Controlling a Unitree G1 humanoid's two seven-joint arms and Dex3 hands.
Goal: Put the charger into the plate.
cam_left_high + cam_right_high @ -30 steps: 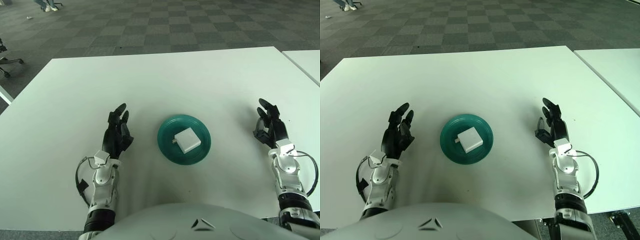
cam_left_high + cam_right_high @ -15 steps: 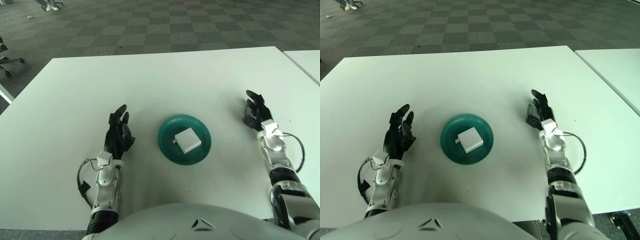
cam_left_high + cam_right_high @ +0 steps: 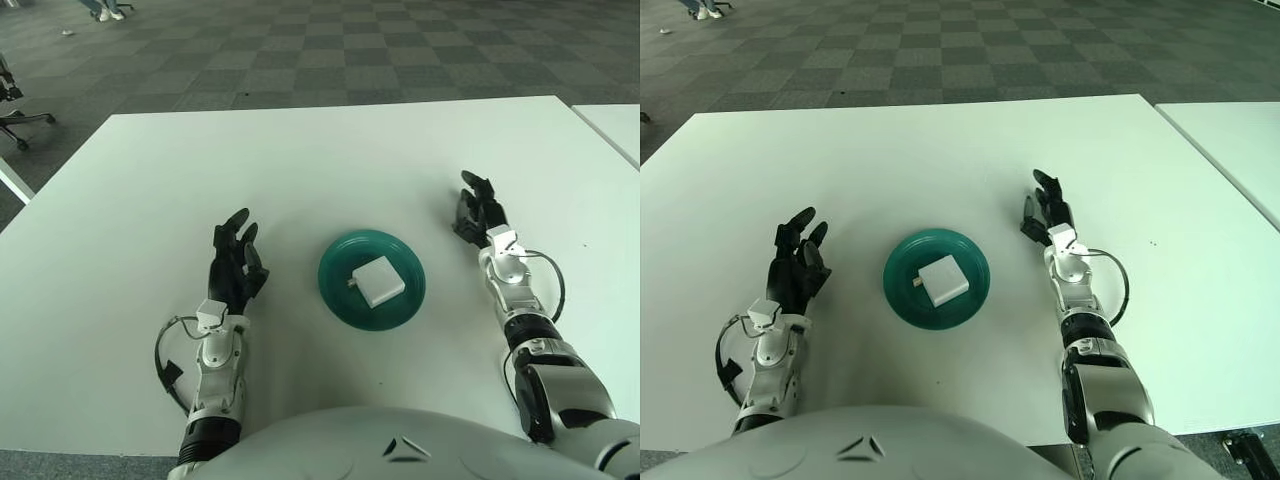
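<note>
Small white square charger (image 3: 378, 281) lies in round teal plate (image 3: 338, 297). Left robot hand (image 3: 234, 268) at plate's 9 o'clock, right robot hand (image 3: 478, 208) at 2 o'clock; both upright over white tabletop (image 3: 300, 170), fingers spread, empty.

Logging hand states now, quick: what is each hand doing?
Left hand: open, holding nothing, left of the teal plate.
Right hand: open, holding nothing, right of it.

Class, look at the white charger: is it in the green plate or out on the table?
In. The charger lies flat inside the plate, green rim showing all around it.
</note>
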